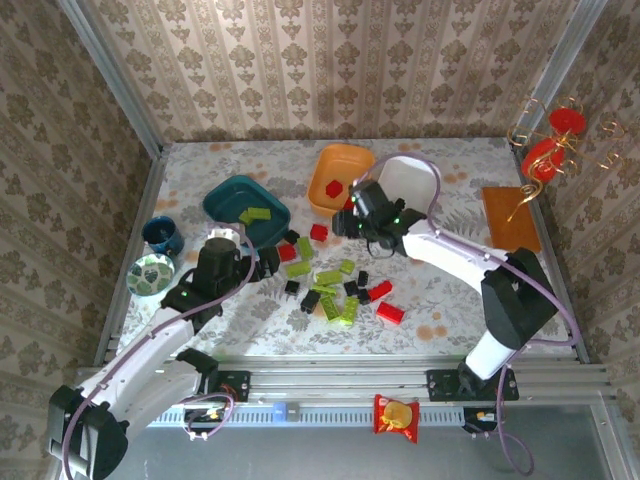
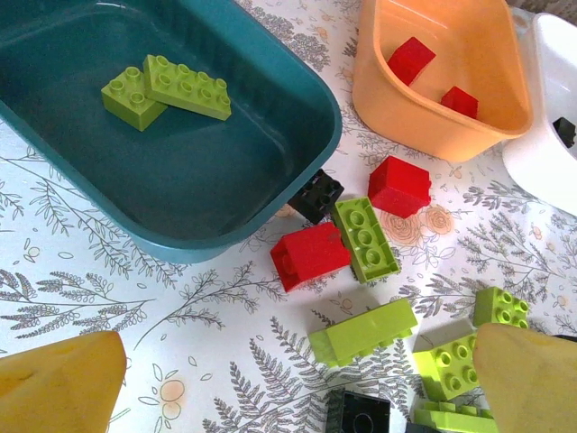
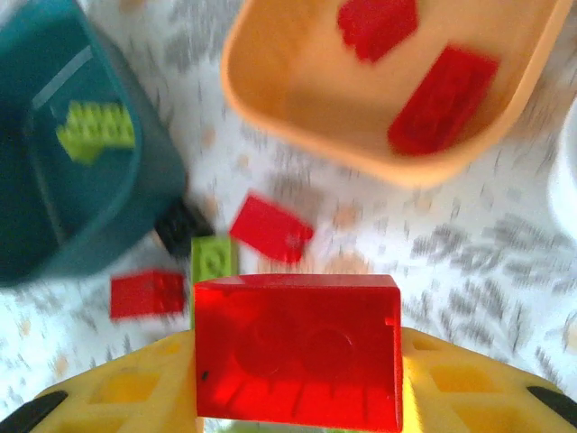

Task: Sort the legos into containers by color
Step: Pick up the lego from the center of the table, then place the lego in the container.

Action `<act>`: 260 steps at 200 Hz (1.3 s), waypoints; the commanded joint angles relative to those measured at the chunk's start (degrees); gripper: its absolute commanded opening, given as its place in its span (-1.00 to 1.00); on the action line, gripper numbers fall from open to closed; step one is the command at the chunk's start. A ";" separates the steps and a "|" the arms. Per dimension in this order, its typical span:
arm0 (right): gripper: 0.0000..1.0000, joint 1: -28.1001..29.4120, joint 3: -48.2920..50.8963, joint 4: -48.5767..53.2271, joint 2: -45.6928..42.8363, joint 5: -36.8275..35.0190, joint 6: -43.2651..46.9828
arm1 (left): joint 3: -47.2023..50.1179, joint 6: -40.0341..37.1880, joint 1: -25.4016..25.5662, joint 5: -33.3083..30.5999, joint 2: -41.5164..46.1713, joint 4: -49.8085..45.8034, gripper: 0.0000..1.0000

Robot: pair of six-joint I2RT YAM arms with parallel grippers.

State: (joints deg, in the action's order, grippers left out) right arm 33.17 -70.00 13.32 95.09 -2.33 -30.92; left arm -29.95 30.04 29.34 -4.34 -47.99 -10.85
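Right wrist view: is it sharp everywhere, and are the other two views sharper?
Right wrist view: motion-blurred over the orange tub and teal tub; only the red brick between the jaws is fairly crisp. Left wrist view: sharp, studs on the green bricks clear. Top external view: sharp, evenly lit.

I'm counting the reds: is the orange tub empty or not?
Not empty: the orange tub has two red bricks lying inside.

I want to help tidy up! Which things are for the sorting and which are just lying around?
For the job: legos, teal tub, orange tub, white tub.
Just lying about: blue cup, green dish, wooden board, snack packet.
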 commanded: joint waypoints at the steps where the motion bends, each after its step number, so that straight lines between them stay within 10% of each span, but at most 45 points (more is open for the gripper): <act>1: -0.31 -2.40 -6.21 0.16 5.56 2.15 1.76 | -0.37 0.63 -0.60 0.32 0.39 0.66 1.00; 77: -0.23 -5.31 -33.61 6.77 28.98 -1.50 2.83 | 0.65 0.06 -0.78 4.70 -0.88 0.48 0.92; 116: 0.34 -5.48 -41.45 11.54 32.52 -1.62 3.45 | -0.95 -0.76 -0.40 7.44 -5.39 0.43 0.88; 260: 0.46 -4.66 1.47 -2.38 -2.05 -0.73 1.11 | -19.41 -5.03 11.25 -1.76 -37.00 -8.94 0.89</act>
State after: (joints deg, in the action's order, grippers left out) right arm 28.27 -71.61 12.78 96.62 -2.20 -28.91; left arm -46.74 25.78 40.12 -2.37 -83.79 -16.93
